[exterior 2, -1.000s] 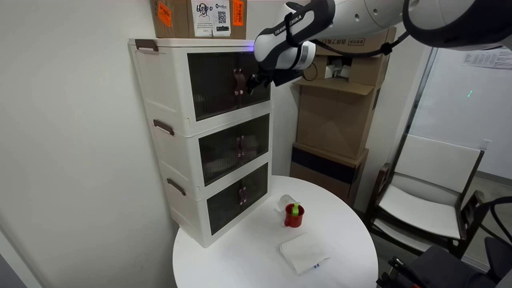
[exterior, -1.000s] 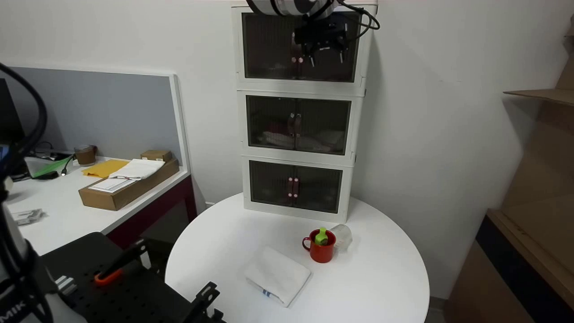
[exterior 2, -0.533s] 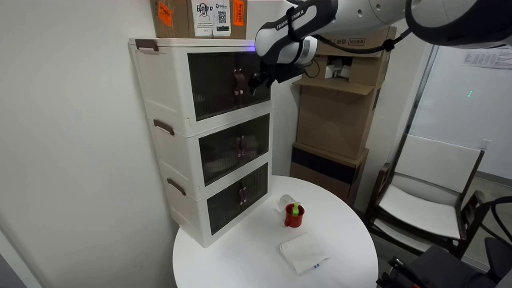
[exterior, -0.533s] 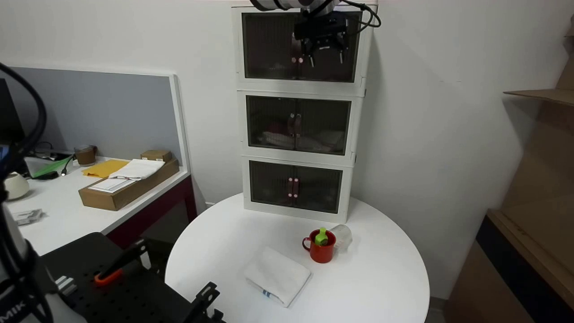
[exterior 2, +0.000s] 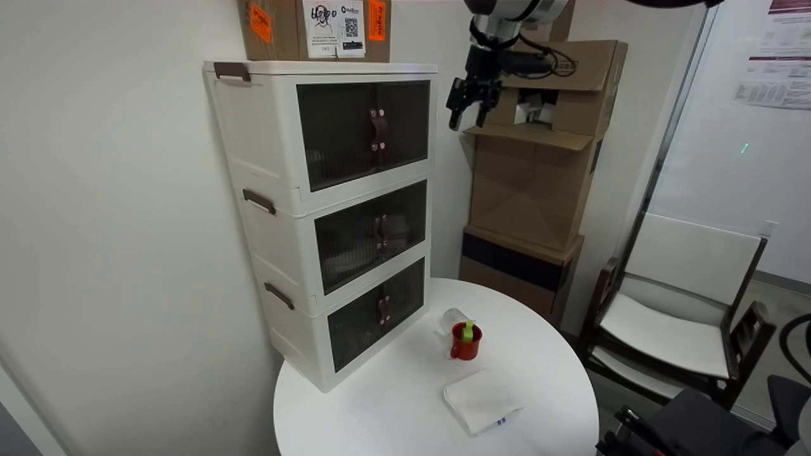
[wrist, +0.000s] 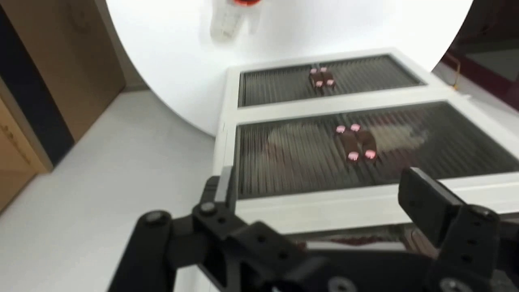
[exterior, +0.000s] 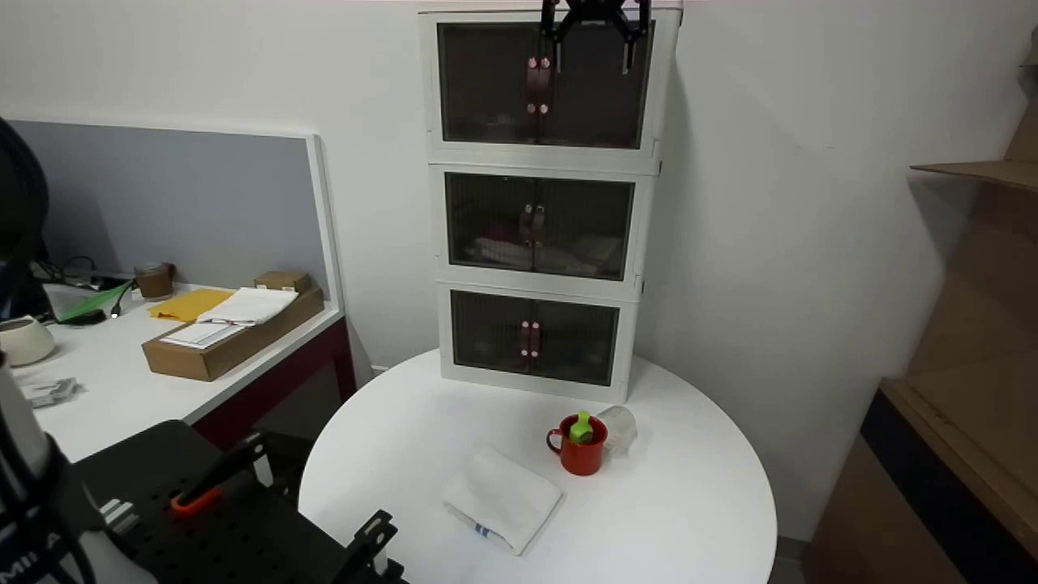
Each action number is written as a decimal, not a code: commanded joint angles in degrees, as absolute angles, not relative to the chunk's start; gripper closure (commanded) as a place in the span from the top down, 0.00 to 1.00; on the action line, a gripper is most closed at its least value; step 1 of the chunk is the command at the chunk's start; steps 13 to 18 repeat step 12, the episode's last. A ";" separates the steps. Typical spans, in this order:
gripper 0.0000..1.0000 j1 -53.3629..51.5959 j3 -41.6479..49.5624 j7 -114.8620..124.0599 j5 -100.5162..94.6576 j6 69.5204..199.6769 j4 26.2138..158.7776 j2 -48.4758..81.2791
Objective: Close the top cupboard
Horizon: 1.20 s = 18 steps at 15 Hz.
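Note:
The top cupboard [exterior: 486, 81] is the highest white-framed compartment of the stack; it also shows in an exterior view [exterior 2: 336, 136]. Its two dark doors lie flush in the frame, with brown handles [exterior: 538, 85] side by side. In the wrist view only a strip of the top cupboard [wrist: 344, 234] shows behind the gripper. My gripper [exterior 2: 467, 125] is open and empty, in front of the right door and apart from it. In an exterior view the gripper [exterior: 593, 70] overlaps the door's upper part. In the wrist view its fingers [wrist: 318, 174] are wide apart.
The middle [exterior: 486, 219] and bottom [exterior: 486, 332] compartments are shut below. A round white table [exterior: 689, 503] holds a red mug [exterior: 582, 454], a clear cup [exterior: 620, 430] and a folded cloth [exterior: 503, 495]. A cardboard box [exterior 2: 279, 38] sits on the stack; more boxes [exterior 2: 526, 190] stand behind.
My gripper has moved up and back, away from the top cupboard's right door, and now points more downward. The handles are uncovered in an exterior view. The doors look the same.

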<state>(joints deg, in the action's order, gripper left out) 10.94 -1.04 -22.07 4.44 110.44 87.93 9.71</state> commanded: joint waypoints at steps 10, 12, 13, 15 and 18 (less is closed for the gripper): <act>1.00 9.68 5.03 -14.83 3.07 101.17 94.63 3.06; 1.00 9.69 5.05 -14.84 3.07 101.19 94.63 3.21; 1.00 9.69 5.05 -14.84 3.07 101.19 94.63 3.21; 1.00 9.69 5.05 -14.84 3.07 101.19 94.63 3.21; 1.00 9.69 5.05 -14.84 3.07 101.19 94.63 3.21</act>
